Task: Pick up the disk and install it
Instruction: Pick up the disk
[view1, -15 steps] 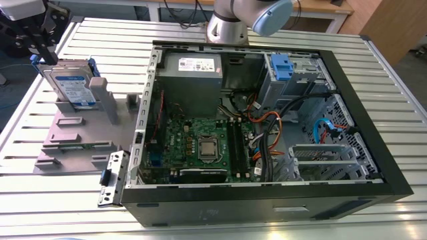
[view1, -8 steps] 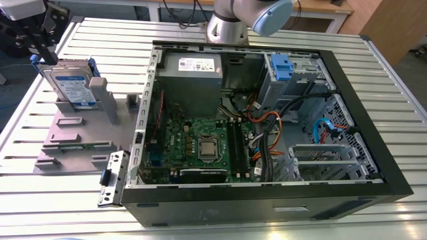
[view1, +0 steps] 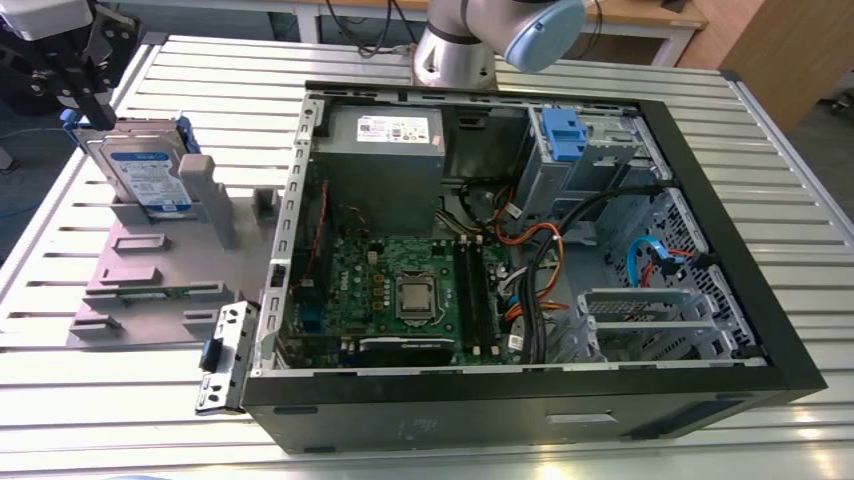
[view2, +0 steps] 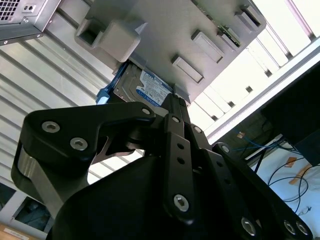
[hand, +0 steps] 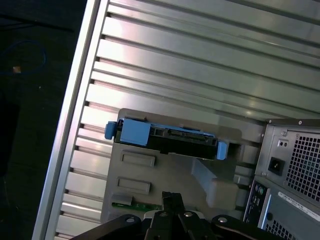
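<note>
One slatted aluminium table (view1: 774, 130) carries everything: ribbed bare metal, strong glare. Open black tower case (view1: 534, 392) lies on its side, green board and cable bundles exposed. Matte grey fixture plate (view1: 134, 290) with blocky ribs sits just beside the case. Disk (view1: 144, 170) stands on edge in the fixture, outside the case: silver body, blue-and-white label, blue rails. Black gripper (view1: 83, 95) hangs just above the disk, jaws closed together on nothing. Loose cables (view2: 285, 175) lie on the floor past the table edge.
</note>
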